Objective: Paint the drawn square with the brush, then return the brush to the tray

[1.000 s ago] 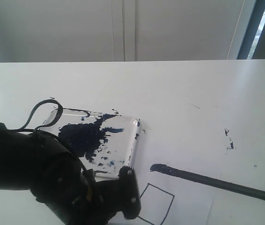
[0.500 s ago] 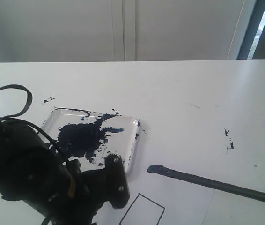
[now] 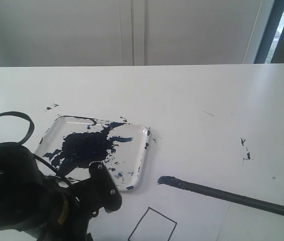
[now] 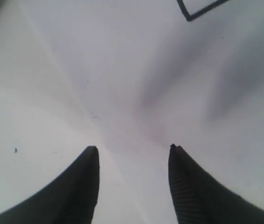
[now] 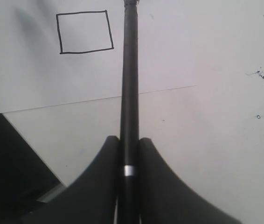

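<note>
left gripper point(image 4: 132, 150) nearest: fingers spread wide, holding nothing, over bare table point(image 3: 207, 95). the drawn square point(image 3: 152, 227) sits at its 4 o'clock, interior white. right gripper point(image 5: 129, 140) fingers clamp the brush point(image 3: 222, 195) by its handle. its long axis runs 3 to 9 o'clock, wet tip toward 9, at the square's 12 o'clock. the tray point(image 3: 141, 150) lies at the tip's 10 o'clock, apart from it. open white surface extends beyond to the far edge.

Place: I'm looking into a bare, lab-like room.
Evidence: pale wall panels point(image 3: 82, 30) and a window point(image 3: 282, 22) are standing behind the white table point(image 3: 207, 90).
</note>
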`<action>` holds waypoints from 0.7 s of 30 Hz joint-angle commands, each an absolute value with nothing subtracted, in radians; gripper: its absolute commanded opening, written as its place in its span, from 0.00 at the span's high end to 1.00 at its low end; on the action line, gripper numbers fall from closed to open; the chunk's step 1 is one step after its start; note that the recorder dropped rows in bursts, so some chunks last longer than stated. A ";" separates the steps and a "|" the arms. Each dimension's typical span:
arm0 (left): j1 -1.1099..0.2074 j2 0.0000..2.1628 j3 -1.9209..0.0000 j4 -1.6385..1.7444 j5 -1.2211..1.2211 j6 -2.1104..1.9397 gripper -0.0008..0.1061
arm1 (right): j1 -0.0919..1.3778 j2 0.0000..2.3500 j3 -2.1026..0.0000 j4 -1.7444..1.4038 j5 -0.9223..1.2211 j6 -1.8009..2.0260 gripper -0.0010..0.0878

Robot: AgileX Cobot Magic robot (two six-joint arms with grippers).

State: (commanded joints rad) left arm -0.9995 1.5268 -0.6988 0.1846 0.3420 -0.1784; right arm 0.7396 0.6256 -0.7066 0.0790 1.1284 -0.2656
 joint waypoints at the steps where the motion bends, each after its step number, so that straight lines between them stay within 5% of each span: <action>1: -1.002 1.527 -0.699 0.174 0.346 -0.187 0.52 | 0.740 0.626 -0.707 0.079 1.127 -0.266 0.99; 21: -1.083 1.527 -0.667 0.199 0.367 -0.154 0.52 | 0.740 0.626 -0.707 0.077 1.130 -0.266 0.99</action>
State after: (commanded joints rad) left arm -1.0830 1.5268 -0.6665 0.1993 0.3667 -0.1535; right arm 0.7396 0.6256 -0.7066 0.0771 1.1305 -0.2656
